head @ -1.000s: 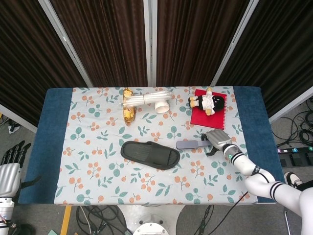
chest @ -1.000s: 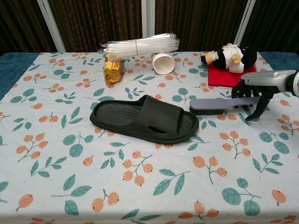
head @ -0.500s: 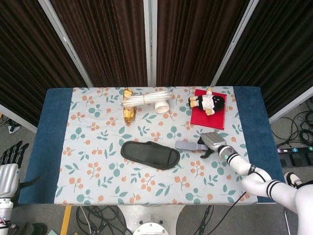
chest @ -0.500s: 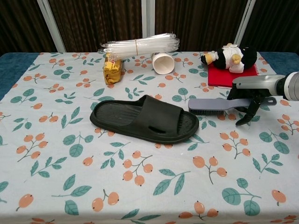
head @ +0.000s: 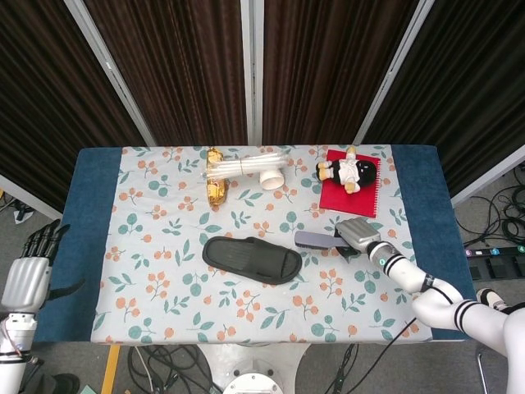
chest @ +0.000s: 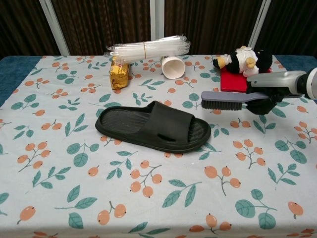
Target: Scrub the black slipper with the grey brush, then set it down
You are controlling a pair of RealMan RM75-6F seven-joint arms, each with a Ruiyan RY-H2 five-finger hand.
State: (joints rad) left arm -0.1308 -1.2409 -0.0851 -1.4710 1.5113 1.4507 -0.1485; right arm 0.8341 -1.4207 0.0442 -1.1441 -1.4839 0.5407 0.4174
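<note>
Right hand: the right hand (chest: pixel 270 94) grasps the handle of the grey brush (chest: pixel 225 100), fingers wrapped around it from above and below.
Brush: it is lifted clear of the tablecloth (chest: pixel 59 163), bristles facing down, head pointing toward the robot's left. It hangs beside the toe end of the slipper, apart from it.
Slipper: the black slipper (chest: pixel 153 127) lies flat, sole down, near the middle of the table. Nothing touches it.
Left hand: the left hand (head: pixel 29 271) is off the table's left edge, fingers apart and holding nothing, as far as the small head view lets me judge.
Done: the brush is picked up and raised.
Left to do: carry the brush over the slipper, scrub its upper surface, then set it down. No scrubbing contact shows yet.
Progress: early, roughly the first step of three.
Nearby: a red notebook (chest: pixel 233 79) with a plush toy (chest: pixel 242 59) on it sits just behind the brush; a white cup (chest: pixel 172 67) and a bundle of clear straws (chest: pixel 148 48) lie further back.
</note>
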